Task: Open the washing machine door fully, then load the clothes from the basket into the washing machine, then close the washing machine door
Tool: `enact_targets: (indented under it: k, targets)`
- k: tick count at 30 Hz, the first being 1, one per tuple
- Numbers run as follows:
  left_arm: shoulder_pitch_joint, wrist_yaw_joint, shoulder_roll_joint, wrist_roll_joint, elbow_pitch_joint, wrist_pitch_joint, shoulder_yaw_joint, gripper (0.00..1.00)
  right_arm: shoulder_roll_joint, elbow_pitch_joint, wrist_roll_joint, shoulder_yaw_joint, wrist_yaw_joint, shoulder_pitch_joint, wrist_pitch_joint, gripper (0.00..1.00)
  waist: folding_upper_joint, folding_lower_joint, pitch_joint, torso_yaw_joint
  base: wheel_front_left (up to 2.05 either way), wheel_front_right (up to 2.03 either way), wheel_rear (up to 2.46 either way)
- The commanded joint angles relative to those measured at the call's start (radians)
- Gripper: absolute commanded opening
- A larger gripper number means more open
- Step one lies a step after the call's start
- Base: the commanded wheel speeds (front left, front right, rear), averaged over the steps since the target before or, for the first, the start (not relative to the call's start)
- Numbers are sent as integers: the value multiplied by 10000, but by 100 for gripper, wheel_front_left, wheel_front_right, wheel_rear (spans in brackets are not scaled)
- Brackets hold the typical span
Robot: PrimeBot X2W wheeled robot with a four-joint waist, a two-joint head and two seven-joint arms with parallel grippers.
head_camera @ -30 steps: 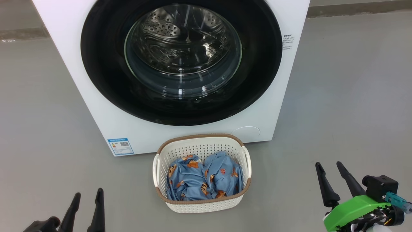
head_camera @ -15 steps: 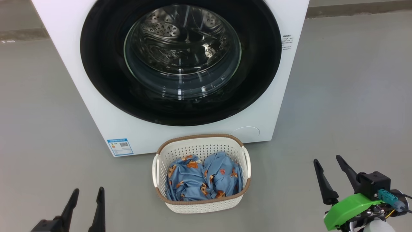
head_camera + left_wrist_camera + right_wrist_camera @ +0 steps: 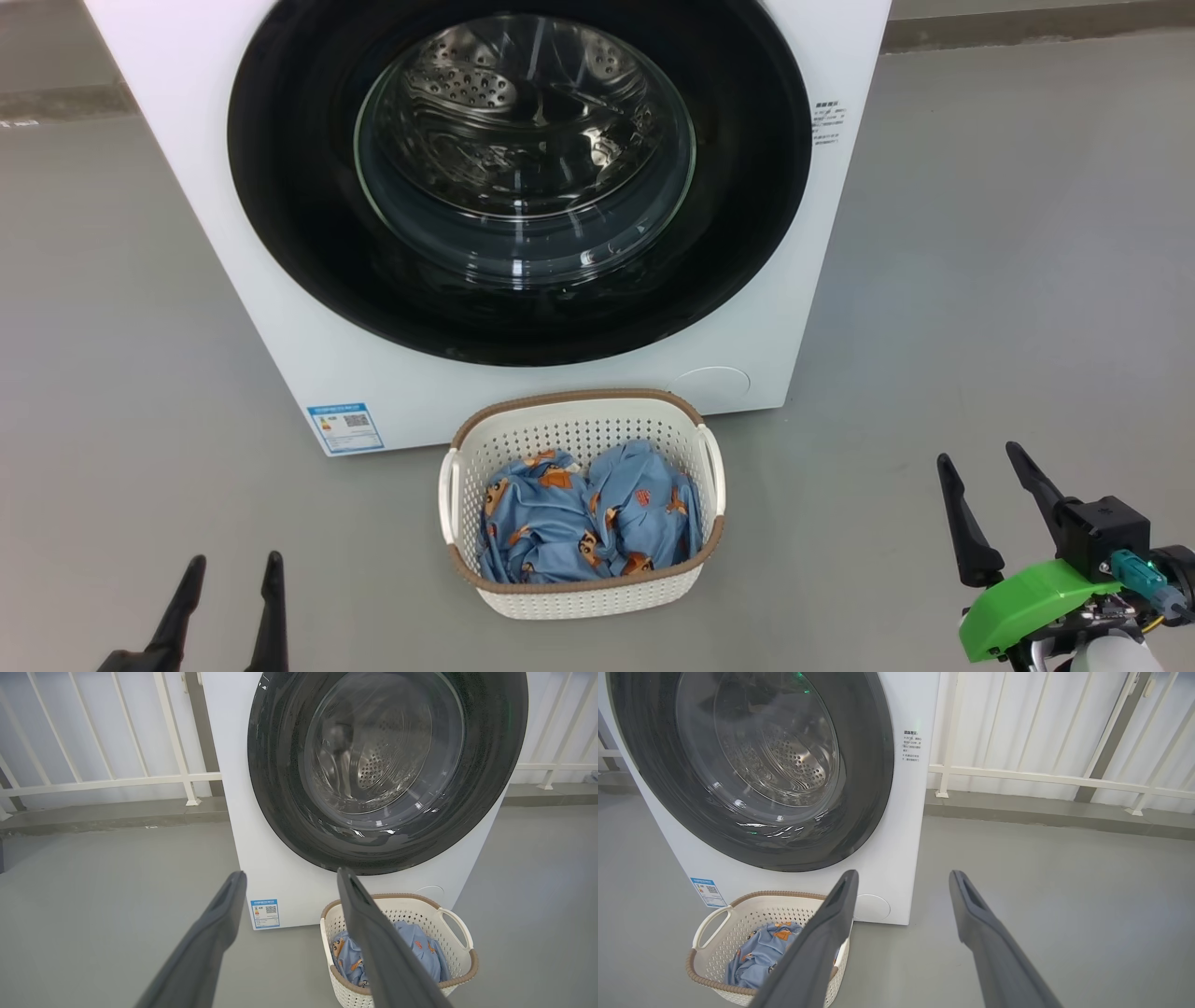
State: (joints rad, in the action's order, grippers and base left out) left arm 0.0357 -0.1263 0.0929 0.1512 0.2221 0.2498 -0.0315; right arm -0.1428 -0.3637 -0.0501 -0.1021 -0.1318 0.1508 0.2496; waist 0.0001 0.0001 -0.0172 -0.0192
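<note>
You see washing machine door (image 3: 280,233) shut, clothes (image 3: 583,523) in basket (image 3: 579,437); left gripper (image 3: 234,558), right gripper (image 3: 977,452) both spread wide, empty.

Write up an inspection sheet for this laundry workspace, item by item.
Surface: smooth grey floor.
Job's things: washing machine with its door shut; basket on the floor just in front of it, clothes piled inside.
Clutter: nothing seen.
Grippers: left gripper and right gripper both open, holding nothing, one on each side of the basket and apart from it.
Cables: teal connector with thin wires at the right wrist.
Surroundings: white railing behind the machine, a blue label on the machine's lower front.
</note>
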Motion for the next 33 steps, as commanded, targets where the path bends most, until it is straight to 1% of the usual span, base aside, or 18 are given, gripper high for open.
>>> enact_targets:
  k: [1,8,13,24,33]
  targets:
    - [-265,93,91,-85,-172,120,-462,100,35,311,170,80,11,374,122,100,-1,0,-4,-2,0,0,0]
    - [-321,94,-63,-111,-128,120,-725,100,155,373,217,-60,11,344,122,100,-1,0,-15,28,0,0,0]
    - [-334,49,-162,100,-199,120,-807,100,218,427,238,-73,11,346,122,100,-1,0,-5,31,0,0,0]
    - [-389,27,-197,-119,-100,120,-925,100,242,522,180,-122,11,332,122,100,-1,0,-9,30,1,1,-2]
    - [-354,-13,-202,-163,-93,120,-986,100,159,619,130,-335,11,258,122,100,-1,0,13,64,48,48,-96]
